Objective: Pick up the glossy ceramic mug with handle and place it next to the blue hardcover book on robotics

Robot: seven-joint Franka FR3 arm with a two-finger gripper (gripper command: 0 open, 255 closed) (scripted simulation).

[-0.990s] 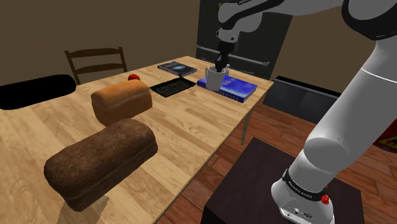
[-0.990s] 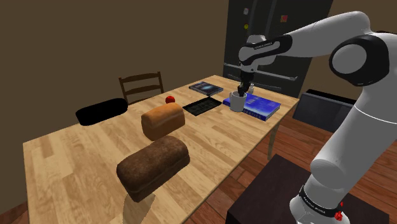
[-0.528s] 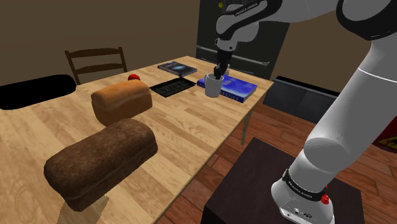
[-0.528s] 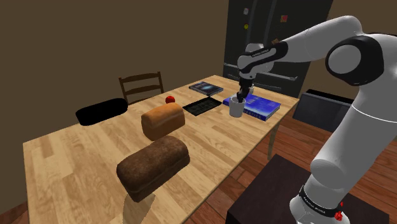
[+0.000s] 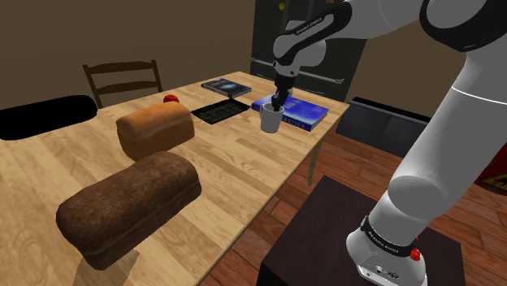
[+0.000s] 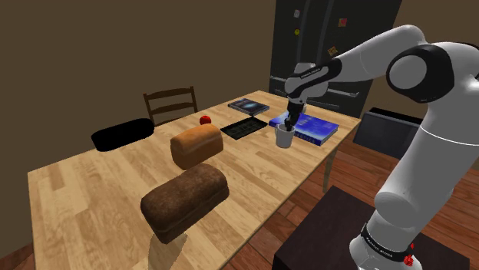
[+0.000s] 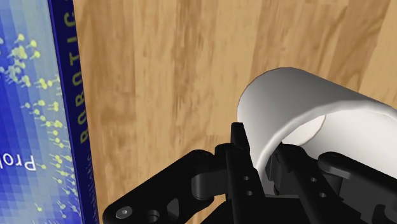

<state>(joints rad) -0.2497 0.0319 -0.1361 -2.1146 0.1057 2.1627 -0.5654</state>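
Looks like a home dining room or eat-in kitchen to me. Big wooden worktop [image 5: 236, 154] that's really a dining table, a wooden chair [image 5: 122, 77] at its far side, two bread loaves [image 5: 154, 130] on top, a dark fridge [image 6: 315, 23] with magnets behind its far end, and hardwood floor [image 5: 357, 166] under it.

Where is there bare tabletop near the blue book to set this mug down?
Bare table lies around the mug, between the blue book, the black tray and the tan loaf. The far corner by the dark book is crowded.
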